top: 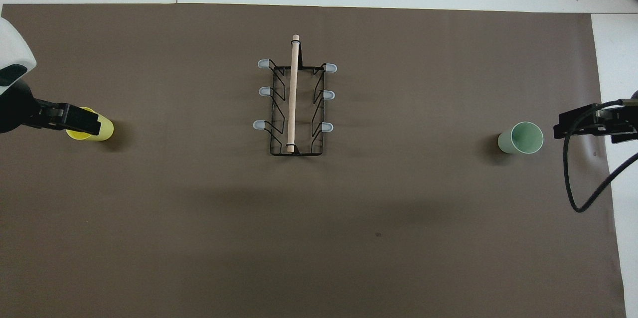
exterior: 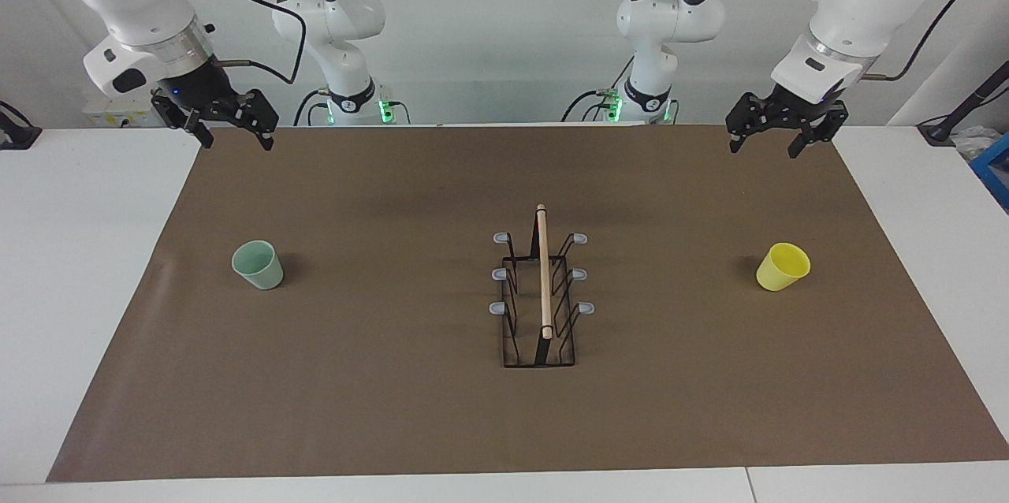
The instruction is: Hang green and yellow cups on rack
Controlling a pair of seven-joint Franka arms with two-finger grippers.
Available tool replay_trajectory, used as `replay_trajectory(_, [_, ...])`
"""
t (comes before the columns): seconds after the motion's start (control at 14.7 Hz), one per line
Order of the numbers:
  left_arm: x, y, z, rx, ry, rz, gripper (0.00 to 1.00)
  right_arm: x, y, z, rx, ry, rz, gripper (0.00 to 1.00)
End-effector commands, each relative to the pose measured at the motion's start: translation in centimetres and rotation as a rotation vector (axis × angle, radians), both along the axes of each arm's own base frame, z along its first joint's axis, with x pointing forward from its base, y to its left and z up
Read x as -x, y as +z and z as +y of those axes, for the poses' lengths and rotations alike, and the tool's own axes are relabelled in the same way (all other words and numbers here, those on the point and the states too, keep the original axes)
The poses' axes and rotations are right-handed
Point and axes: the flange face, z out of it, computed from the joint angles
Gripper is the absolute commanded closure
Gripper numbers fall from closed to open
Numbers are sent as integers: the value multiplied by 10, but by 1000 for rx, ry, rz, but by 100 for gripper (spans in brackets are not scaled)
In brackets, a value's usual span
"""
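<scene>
Left tool [exterior: 787, 142] raised near left arm's end of table [exterior: 94, 266], fingers spread, holding nothing. Right tool [exterior: 230, 124] same at right arm's end, spread, empty. Both up over brown mat [exterior: 394, 408], about as far out as the cups.

Yellow cup [exterior: 783, 266] on mat at left arm's end, upright, mouth straight up. Sits about as far from robots as left tool's spot, well apart in facing view; overlap in overhead view just from height. Green cup [exterior: 258, 265] mirrors it at right arm's end, mouth likewise straight up, clear of right tool.

Rack [exterior: 541, 298] mid-mat between cups, well apart from both. Wooden rod [exterior: 543, 270] runs toward/away from robots, so grey-tipped prongs [exterior: 500, 274] stick out sideways, three toward each cup. All six bare.

Likely split: left takes yellow, right takes green, each nearest own cup. Nothing hung yet. Probably reach down first.
</scene>
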Motion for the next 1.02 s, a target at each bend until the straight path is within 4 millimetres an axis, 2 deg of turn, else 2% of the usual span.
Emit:
replay_trajectory(0.0, [7, 0, 5, 0, 11, -4, 0, -1, 1, -3, 13, -2, -12, 0])
replay_trajectory(0.14, [7, 0, 5, 0, 10, -4, 0, -1, 1, -1, 10, -5, -12, 0])
replay_trajectory(0.2, [7, 0, 4, 0, 8, -4, 0, 2, -7, -3, 7, -11, 6, 0])
replay_trajectory(0.48, [7, -1, 5, 0, 10, -4, 0, 10, -15, -9, -13, -13, 12, 0])
replay_trajectory(0.61, [7, -1, 4, 0, 11, -2, 0, 5, -21, -7, 6, -10, -26, 0])
replay_trajectory(0.68, [7, -1, 4, 0, 14, -3, 0, 2, -28, -6, 17, -4, -7, 0])
replay_trajectory(0.75, [7, -1, 4, 0, 14, 0, 0, -7, -45, -6, 20, -4, 13, 0])
replay_trajectory(0.95, [8, 0, 5, -1, 25, 3, 0, -51, -95, -13, 42, 50, 73, 0])
